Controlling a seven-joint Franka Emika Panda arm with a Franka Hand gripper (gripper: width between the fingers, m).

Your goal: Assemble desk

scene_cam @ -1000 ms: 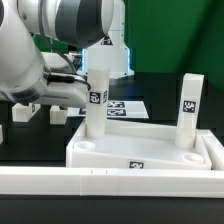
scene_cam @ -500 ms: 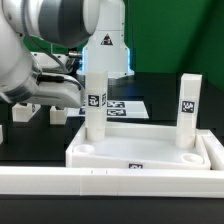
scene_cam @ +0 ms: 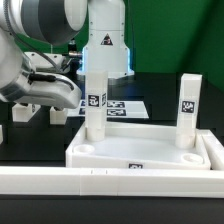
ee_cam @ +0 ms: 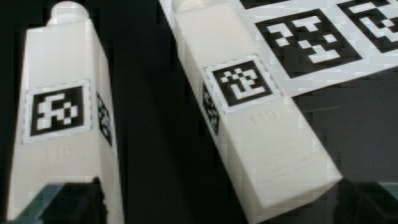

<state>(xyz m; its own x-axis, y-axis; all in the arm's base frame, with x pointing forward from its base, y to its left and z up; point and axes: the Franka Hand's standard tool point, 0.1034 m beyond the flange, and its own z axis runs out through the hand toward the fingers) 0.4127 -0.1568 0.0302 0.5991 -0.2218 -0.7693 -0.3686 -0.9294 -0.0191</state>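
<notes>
Exterior view shows the large white plastic tray-like desk top (scene_cam: 140, 150) on the black table (scene_cam: 30, 140), two white square tagged legs (scene_cam: 94, 105) (scene_cam: 188, 105) upright in its sockets. The arm (scene_cam: 40, 50) is off to one side of it, at the exterior view's left. Its claw (ee_cam: 217, 198), jaws wide apart, hangs over loose legs (ee_cam: 63, 110), probably to fetch the third.

The counter (scene_cam: 160, 88) is black. The white top (scene_cam: 100, 160) lies flat on it. The rail (scene_cam: 110, 185) lies along the near side of the top, just beside it. The marker board (scene_cam: 128, 106) lies flat behind the top. The wrist view shows two tagged legs lying side by side, apart: one leg (ee_cam: 63, 110) on bare counter, the second leg (ee_cam: 249, 110) just beside the marker board.
</notes>
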